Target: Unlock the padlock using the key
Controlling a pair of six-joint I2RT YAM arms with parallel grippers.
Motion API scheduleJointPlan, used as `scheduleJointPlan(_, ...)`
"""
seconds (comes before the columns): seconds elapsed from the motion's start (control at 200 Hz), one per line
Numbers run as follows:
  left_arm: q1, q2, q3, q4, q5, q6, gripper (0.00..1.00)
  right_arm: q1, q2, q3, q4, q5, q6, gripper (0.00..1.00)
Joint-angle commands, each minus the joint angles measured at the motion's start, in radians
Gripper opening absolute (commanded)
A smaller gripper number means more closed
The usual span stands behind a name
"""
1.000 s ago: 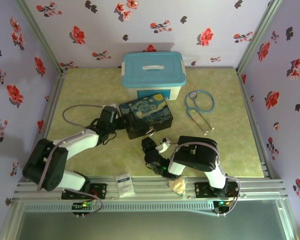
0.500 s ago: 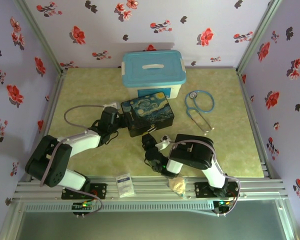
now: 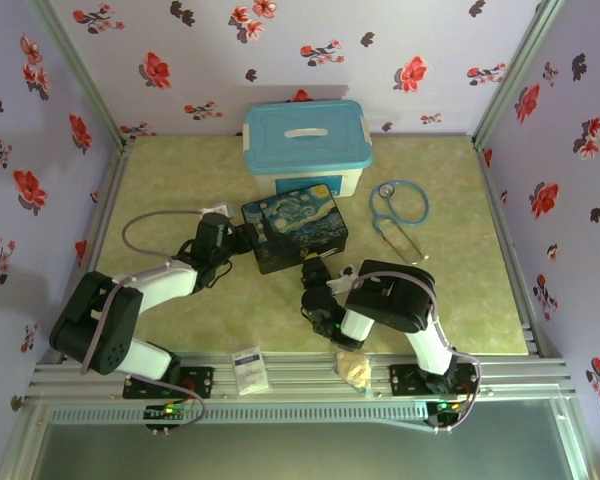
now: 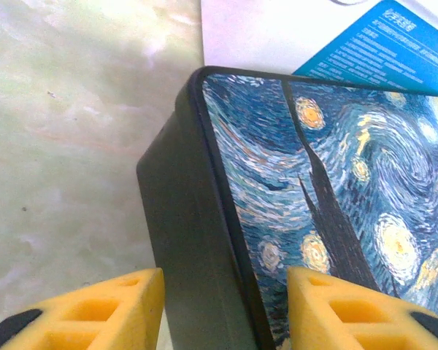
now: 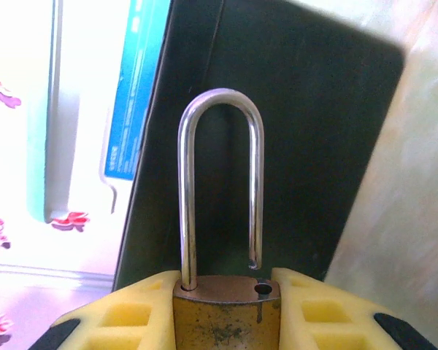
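**Padlock pinched on its side at the box's front wall, shackle sprung**

The right gripper point(image 5: 226, 293) has its yellow fingers point(image 5: 124, 313) closed on the brass body of the padlock point(image 5: 223, 324), one on each side. The padlock is held on its side. Its silver shackle point(image 5: 185, 189) extends at 12 o'clock from the body, with the left leg seated and the right leg's tip hanging free just above its hole. Close behind the shackle is the dark side wall of the starry-night box point(image 3: 295, 232).

From above, the padlock and right gripper sit at 5 o'clock of the box, near the middle of the green tabletop point(image 3: 170, 170).

The left gripper point(image 3: 242, 240) is at 9 o'clock of the box. Its fingers point(image 4: 95, 310) are spread astride the box's corner edge, one beside the black wall and one over the painted lid. Whether they press on it cannot be told.

A blue-lidded storage bin point(image 3: 305, 145) stands at 12 o'clock of the box. A blue stethoscope point(image 3: 386, 190) lies at 3 o'clock.
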State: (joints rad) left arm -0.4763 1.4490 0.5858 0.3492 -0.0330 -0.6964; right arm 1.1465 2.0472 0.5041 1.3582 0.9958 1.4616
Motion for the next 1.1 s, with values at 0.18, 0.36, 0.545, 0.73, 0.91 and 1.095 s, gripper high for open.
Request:
scheduleJointPlan(0.18,0.042,0.052,-0.047,-0.262,-0.076,0.071,0.47,-0.046,-0.065,-0.094,0.024,-0.114,-0.065,0.15)
scheduleJointPlan(0.36,0.042,0.005,0.011,-0.319,-0.053,0.099,0.50,-0.096,-0.207,-0.237,-0.131,-0.363,-0.029,0.14)
scheduleJointPlan(0.545,0.040,-0.082,0.096,-0.435,-0.051,0.163,0.57,-0.159,-0.440,-0.225,-0.478,-0.647,-0.159,0.15)
scheduleJointPlan(0.73,0.042,-0.156,0.187,-0.535,-0.059,0.202,0.65,-0.192,-0.686,-0.154,-0.924,-0.809,-0.276,0.16)
scheduleJointPlan(0.91,-0.003,-0.316,0.207,-0.638,-0.101,0.184,0.68,-0.295,-0.754,-0.067,-1.190,-1.135,-0.420,0.20)
scheduleJointPlan(1.095,-0.110,-0.452,0.184,-0.714,-0.109,0.145,0.66,-0.329,-0.785,0.048,-1.532,-1.208,-0.589,0.19)
